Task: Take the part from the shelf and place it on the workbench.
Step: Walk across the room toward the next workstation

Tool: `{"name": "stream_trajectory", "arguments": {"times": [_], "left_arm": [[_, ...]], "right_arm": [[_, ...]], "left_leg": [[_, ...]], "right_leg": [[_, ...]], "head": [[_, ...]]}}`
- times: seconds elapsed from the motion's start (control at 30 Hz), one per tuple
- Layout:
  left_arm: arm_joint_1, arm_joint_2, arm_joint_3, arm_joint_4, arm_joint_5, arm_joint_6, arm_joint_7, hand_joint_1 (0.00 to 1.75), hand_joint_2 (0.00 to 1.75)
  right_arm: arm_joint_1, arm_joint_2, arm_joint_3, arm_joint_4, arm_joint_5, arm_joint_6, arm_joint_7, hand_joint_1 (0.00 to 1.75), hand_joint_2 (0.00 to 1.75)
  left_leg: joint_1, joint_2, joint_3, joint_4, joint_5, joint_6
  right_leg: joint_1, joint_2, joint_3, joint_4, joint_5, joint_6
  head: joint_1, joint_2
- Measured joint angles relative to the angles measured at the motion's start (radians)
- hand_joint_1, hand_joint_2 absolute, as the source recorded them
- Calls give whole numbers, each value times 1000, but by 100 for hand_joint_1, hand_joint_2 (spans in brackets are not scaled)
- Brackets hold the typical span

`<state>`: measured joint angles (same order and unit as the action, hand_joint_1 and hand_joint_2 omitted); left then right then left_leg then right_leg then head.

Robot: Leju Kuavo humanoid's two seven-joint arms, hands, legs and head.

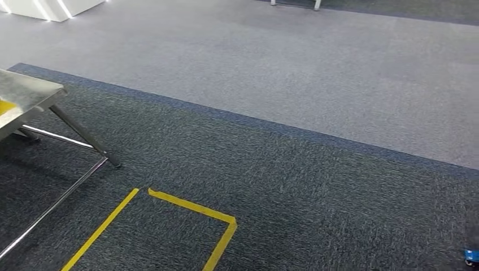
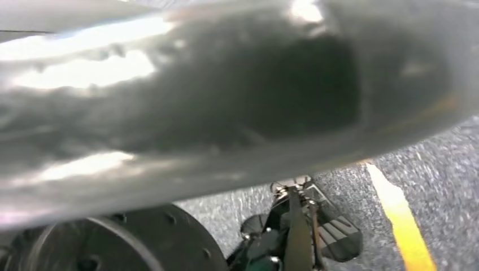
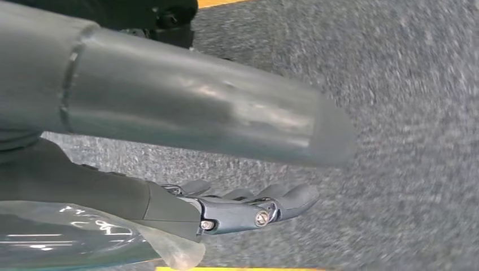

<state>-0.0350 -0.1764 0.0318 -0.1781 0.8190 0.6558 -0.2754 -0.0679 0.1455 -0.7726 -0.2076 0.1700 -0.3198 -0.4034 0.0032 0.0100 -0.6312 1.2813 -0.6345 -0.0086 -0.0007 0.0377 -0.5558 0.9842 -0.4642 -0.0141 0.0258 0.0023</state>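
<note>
No part shows on the carpet ahead of me. A corner of the metal workbench (image 1: 28, 93) stands at the left of the head view, with a yellow patch (image 1: 4, 106) on its top. My right hand (image 3: 186, 113) hangs over the carpet. Its thick grey thumb stands apart from its dark fingers (image 3: 248, 210), which lie stretched out, and bare carpet shows between them. A clear plastic film (image 3: 73, 240) lies by the base of that hand. My left hand (image 2: 214, 101) is a blurred, shiny grey mass close to its camera, so I cannot make out how its fingers lie.
Slanted metal legs (image 1: 85, 135) run from the workbench down to the dark carpet. Yellow floor tape (image 1: 192, 206) marks a box in front of me and also shows as a yellow tape strip (image 2: 398, 217) below the left wrist. Lighter grey carpet (image 1: 282, 68) lies beyond. A small blue thing (image 1: 472, 255) sits at the lower right edge.
</note>
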Motion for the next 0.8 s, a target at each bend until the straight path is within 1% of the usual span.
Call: {"name": "stream_trajectory", "arguments": {"times": [0.03, 0.07, 0.1, 0.13, 0.17, 0.2, 0.23, 0.27, 0.3, 0.33, 0.37, 0.4, 0.43, 0.47, 0.5, 0.53, 0.57, 0.6, 0.63, 0.67, 0.7, 0.73, 0.77, 0.8], "left_arm": [[0, 0, -9, 0, -9, -4, -2, 0, 0], [0, 0, -18, 0, -15, -8, -7, 0, 0], [0, 0, -24, 0, -20, -12, -14, 0, 0], [0, 1, -29, 0, -23, -16, -23, 0, 0], [0, 1, -33, 0, -28, -20, -34, 0, 0], [0, 3, -37, 0, -35, -24, -46, 0, 0], [0, 5, -42, 0, -42, -27, -61, 0, 0], [-1, 9, -48, 0, -50, -30, -76, 0, 0], [-1, 14, -53, 0, -55, -31, -91, 0, 0], [-1, 20, -56, 0, -58, -32, -105, 0, 0], [0, 26, -57, 0, -59, -33, -117, 0, 0], [2, 32, -58, 0, -59, -34, -128, 0, 0], [4, 38, -58, 0, -57, -36, -139, 0, 0], [6, 44, -58, 0, -55, -39, -150, 0, 0], [7, 49, -58, 0, -52, -44, -162, 0, 0], [7, 53, -57, 0, -49, -51, -174, 0, 0], [7, 56, -57, 0, -47, -58, -185, 0, 0], [6, 58, -56, 0, -46, -67, -193, 0, 0], [6, 60, -56, 0, -49, -75, -199, 0, 0], [6, 62, -55, 0, -54, -81, -200, 0, 0], [6, 63, -55, 0, -61, -85, -196, 0, 0], [5, 63, -56, 0, -69, -88, -190, 0, 0], [3, 64, -57, 0, -75, -91, -182, 0, 0], [1, 64, -58, 0, -80, -92, -175, 0, 0]], "right_arm": [[3, -4, -6, 0, 0, 4, -3, 0, 0], [4, -9, -12, 0, 0, 9, -5, 0, 0], [5, -15, -16, -1, 3, 12, -5, 0, 0], [5, -22, -19, -2, 7, 14, -5, 0, 0], [4, -28, -22, -3, 12, 15, -4, 0, 0], [4, -34, -24, -5, 18, 16, -2, 0, 0], [6, -40, -25, -6, 27, 16, 1, 0, 0], [10, -46, -25, -7, 39, 16, 5, 0, 0], [14, -51, -25, -7, 55, 16, 12, 0, 0], [16, -54, -24, -7, 74, 16, 22, 0, 0], [15, -57, -21, -8, 96, 16, 35, 0, 0], [14, -57, -15, -8, 117, 15, 50, 0, 0], [13, -57, -8, -7, 134, 14, 67, 0, 0], [14, -56, -1, -7, 148, 13, 83, 0, 0], [17, -56, 4, -7, 156, 12, 96, 0, 0], [21, -55, 8, -7, 160, 11, 106, 0, 0], [24, -54, 9, -6, 160, 11, 112, 0, 0], [24, -51, 10, -6, 158, 12, 114, 0, 0], [22, -46, 11, -6, 155, 13, 112, 0, 0], [19, -39, 11, -6, 151, 17, 107, 0, 0], [17, -32, 11, -6, 146, 21, 101, 0, 0], [16, -26, 10, -6, 142, 25, 94, 0, 0], [17, -19, 9, -6, 138, 29, 89, 0, 0], [19, -14, 9, -6, 134, 31, 85, 0, 0]], "left_leg": [[0, -5, 15, -35, 30, 3], [0, -20, 43, -98, 71, 8], [2, -49, 72, -165, 104, 14], [4, -76, 96, -225, 126, 18], [4, -97, 109, -260, 134, 20], [4, -105, 112, -272, 132, 21], [4, -96, 113, -278, 133, 22], [4, -83, 113, -281, 136, 26], [6, -69, 113, -285, 140, 31], [7, -54, 114, -290, 143, 36], [8, -37, 114, -292, 145, 38], [7, -20, 113, -292, 145, 40], [6, -2, 112, -292, 144, 41], [6, 15, 111, -292, 144, 41], [6, 30, 111, -292, 143, 41], [6, 43, 111, -291, 142, 40], [6, 54, 113, -291, 141, 37], [5, 65, 115, -290, 138, 34], [2, 76, 116, -288, 135, 28], [-1, 88, 118, -287, 133, 22], [-4, 100, 119, -285, 131, 17], [-5, 113, 120, -284, 130, 12], [-5, 122, 121, -284, 127, 7], [-3, 112, 121, -276, 119, 2]], "right_leg": [[0, 14, 0, 2, 0, 1], [0, 28, 0, 4, 1, 2], [1, 42, -1, 6, 1, 4], [1, 58, -6, 10, 2, 8], [0, 71, -12, 13, 4, 13], [-2, 83, -19, 15, 7, 20], [-4, 97, -26, 15, 11, 28], [-6, 97, -33, 17, 12, 35], [-5, 80, -42, 27, 4, 40], [-4, 54, -58, 55, -14, 44], [-4, 21, -81, 103, -43, 47], [-3, -5, -110, 165, -77, 50], [-6, -18, -139, 230, -106, 54], [-8, -26, -158, 276, -121, 58], [-12, -31, -161, 291, -120, 62], [-15, -38, -143, 267, -101, 64], [-18, -48, -110, 213, -72, 66], [-19, -72, -70, 146, -46, 66], [-16, -97, -32, 82, -30, 63], [-13, -115, -9, 42, -23, 58], [-10, -126, 1, 22, -23, 52], [-7, -119, 2, 18, -25, 45], [-8, -106, -1, 19, -22, 37], [-9, -95, -3, 18, -20, 32]], "head": [[0, 0], [0, 0], [0, 0], [1, 0], [1, 0], [1, 0], [2, 0], [1, 0], [3, 0], [8, 0], [12, 0], [16, 0], [18, 0], [17, 0], [17, 0], [17, 0], [18, 0], [18, 0], [19, 0], [19, 0], [19, 0], [18, 0], [17, 0], [16, 0]]}}
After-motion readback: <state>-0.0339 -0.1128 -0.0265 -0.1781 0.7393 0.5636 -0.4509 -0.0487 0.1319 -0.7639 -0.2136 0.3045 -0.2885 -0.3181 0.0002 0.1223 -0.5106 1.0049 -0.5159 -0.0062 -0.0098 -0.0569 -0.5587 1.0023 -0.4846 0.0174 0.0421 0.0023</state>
